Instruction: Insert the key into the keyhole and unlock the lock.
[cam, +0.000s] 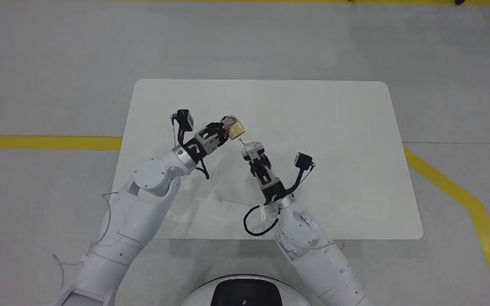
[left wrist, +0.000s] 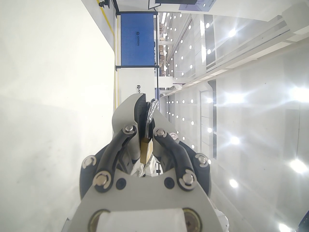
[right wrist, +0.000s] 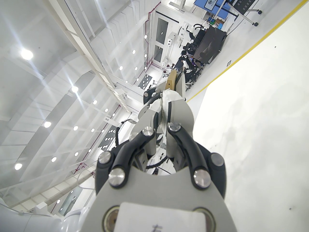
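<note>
Top view places the brass lock [cam: 237, 128] above the middle of the white table [cam: 344, 168], at the tip of the left gripper [cam: 228, 129]. Just beside it, on the robot's side, a thin pale key [cam: 243, 141] sticks out of the right gripper [cam: 249, 148] and points at the lock. Whether its tip sits in the keyhole cannot be told.

In the left wrist view the lock [left wrist: 146, 149] sits edge-on between the fingers, with its brass body toward the palm and its silvery shackle [left wrist: 150, 114] running up to the tips. The left gripper [left wrist: 147, 107] is pressed together on the lock, one dark pad [left wrist: 139, 108] flat against the shackle.

In the right wrist view the right gripper [right wrist: 165, 105] is pinched tight. Its fingertips [right wrist: 177, 105] carry a white wrapping that hides the key between them. Just past those tips the lock [right wrist: 172, 79] shows as a brass slab held in the other arm's gripper, and I cannot tell whether the two touch.

Farther out, a yellow line [cam: 53, 142] runs along the grey floor on both sides of the table. A blue panel [left wrist: 136, 42] on a dark frame stands beyond the table's far edge in the left wrist view. Neither the line nor the panel comes near the lock or the key.
</note>
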Motion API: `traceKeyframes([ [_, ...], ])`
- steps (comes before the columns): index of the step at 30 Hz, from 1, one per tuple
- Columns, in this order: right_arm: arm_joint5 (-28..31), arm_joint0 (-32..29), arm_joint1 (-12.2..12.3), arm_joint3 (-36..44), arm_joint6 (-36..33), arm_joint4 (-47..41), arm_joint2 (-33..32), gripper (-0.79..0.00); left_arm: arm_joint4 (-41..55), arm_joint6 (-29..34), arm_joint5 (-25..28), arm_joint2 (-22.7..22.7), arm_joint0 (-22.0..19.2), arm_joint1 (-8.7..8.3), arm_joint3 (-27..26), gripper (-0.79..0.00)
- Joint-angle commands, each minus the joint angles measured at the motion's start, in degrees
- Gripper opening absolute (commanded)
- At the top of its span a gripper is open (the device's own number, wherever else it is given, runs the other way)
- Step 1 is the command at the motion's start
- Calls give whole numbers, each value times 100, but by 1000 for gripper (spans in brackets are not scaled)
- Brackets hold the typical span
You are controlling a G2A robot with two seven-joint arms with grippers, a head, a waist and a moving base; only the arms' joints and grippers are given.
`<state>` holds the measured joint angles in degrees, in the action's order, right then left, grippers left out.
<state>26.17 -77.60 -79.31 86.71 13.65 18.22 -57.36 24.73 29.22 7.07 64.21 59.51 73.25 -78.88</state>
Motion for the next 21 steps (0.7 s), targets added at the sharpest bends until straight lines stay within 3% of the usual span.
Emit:
traceKeyframes([
  [1,-31,2,-8,-7,-7,13,-7,-785,-38,-7,22,0,16,2,-16,-785],
  [21,-329,64,-129,-103,247,220,-27,-785,-543,-238,87,-20,130,34,-180,-785],
])
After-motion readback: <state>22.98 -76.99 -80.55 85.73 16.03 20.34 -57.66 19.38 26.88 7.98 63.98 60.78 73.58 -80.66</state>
